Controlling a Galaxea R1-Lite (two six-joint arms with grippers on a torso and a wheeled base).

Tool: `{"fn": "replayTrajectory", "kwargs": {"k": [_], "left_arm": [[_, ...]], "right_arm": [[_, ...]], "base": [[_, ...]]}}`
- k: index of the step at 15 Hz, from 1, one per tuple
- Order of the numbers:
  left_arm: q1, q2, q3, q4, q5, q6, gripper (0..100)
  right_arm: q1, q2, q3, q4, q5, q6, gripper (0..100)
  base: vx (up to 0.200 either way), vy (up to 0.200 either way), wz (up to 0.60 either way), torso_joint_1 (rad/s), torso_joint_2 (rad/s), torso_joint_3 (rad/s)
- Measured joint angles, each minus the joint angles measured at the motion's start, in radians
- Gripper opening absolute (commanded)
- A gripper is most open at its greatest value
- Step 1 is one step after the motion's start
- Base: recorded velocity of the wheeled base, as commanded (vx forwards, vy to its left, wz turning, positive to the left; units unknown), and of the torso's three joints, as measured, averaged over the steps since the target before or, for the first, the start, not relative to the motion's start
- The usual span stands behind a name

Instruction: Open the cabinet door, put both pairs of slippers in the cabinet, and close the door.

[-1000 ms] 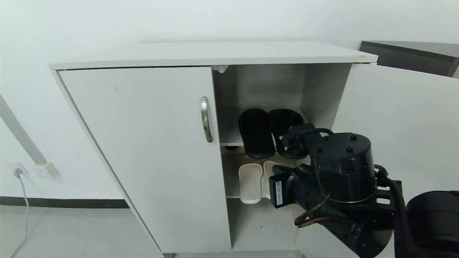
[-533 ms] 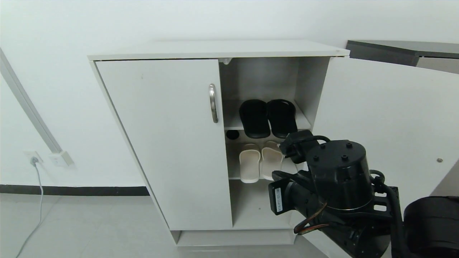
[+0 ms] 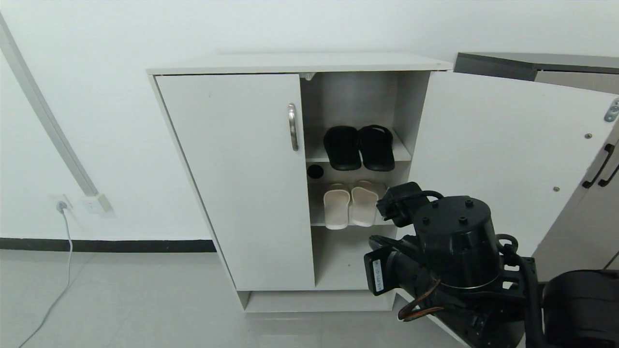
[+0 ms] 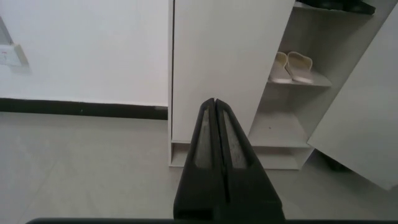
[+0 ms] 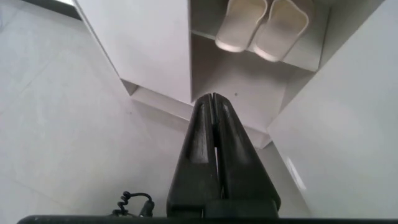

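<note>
The white cabinet stands against the wall, its left door closed and its right door swung wide open. A black pair of slippers lies on the upper shelf. A beige pair of slippers lies on the shelf below, also in the left wrist view and the right wrist view. My right arm hangs low in front of the open side. The right gripper is shut and empty above the floor before the cabinet's base. The left gripper is shut and empty, back from the closed door.
A grey cabinet with black handles stands behind the open door on the right. A wall socket with a cable sits low on the left wall. Bare grey floor lies in front of the white cabinet.
The whole head picture has shifted: the camera has drawn back, so the cabinet looks smaller and its base and the floor now show. The slippers stay on their shelves.
</note>
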Motion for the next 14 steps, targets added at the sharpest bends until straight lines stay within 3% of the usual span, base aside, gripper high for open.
{"fn": "replayTrajectory", "kwargs": {"k": [7,11,14], "left_arm": [[0.000,0.000,0.000,0.000,0.000,-0.001,0],[-0.001,0.000,0.001,0.003,0.000,0.000,0],[0.000,0.000,-0.001,-0.001,0.000,0.000,0]], "right_arm": [[0.002,0.000,0.009,0.000,0.000,0.000,0],[0.003,0.000,0.010,0.000,0.001,0.000,0],[0.004,0.001,0.009,-0.001,0.001,0.000,0]], "base": [[0.000,0.000,0.00,0.000,0.00,0.000],[0.000,0.000,0.00,0.007,-0.18,-0.287],[0.000,0.000,0.00,0.041,-0.53,-0.369]]}}
